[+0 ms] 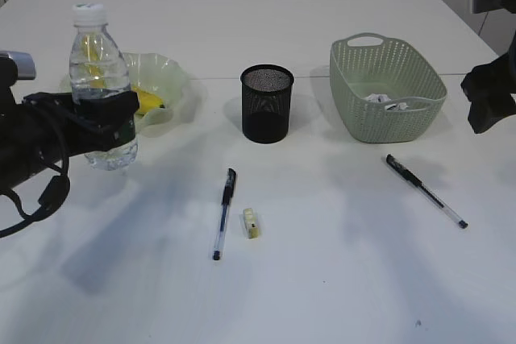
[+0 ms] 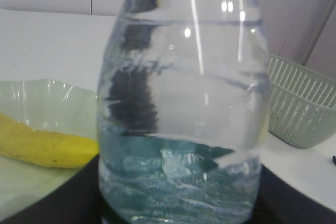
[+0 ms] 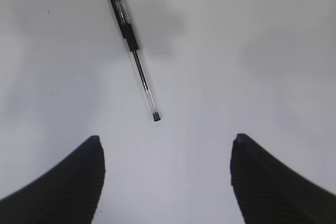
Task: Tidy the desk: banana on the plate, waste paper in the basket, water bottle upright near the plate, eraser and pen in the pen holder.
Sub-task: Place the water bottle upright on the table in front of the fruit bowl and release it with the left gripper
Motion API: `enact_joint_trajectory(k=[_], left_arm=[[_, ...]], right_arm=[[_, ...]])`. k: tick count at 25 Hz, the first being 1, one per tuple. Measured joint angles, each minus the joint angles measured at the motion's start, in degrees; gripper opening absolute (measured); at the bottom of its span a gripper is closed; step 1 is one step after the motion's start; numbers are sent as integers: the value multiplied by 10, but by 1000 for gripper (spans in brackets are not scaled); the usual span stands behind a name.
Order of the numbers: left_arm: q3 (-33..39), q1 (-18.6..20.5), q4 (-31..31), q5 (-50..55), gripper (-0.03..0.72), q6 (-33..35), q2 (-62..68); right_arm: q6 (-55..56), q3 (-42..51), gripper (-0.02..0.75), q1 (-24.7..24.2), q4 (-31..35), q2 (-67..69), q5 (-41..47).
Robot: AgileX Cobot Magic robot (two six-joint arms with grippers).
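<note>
The water bottle [image 2: 181,108], gripped upright by the left fingers [image 1: 105,110] beside the plate [image 1: 173,70], should be released gently onto the desk [image 1: 322,279], while the right fingers [image 3: 165,177] are held wide above a pen [image 3: 135,53].

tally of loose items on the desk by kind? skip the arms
Pens: 2
Eraser: 1
Water bottle: 1
Banana: 1
Plate: 1
Pen holder: 1
Basket: 1
Waste paper: 1
Total: 9
</note>
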Motion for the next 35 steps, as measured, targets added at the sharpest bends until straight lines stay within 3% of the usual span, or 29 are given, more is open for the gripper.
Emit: enact_joint_trajectory(k=[15,35], left_arm=[[-80,0,-3,-2,389,17,161],[-91,0,-5,-54,389,46,217]], right_arm=[[-3,0,554,0,0,0,0],[-4,0,554,0,0,0,1]])
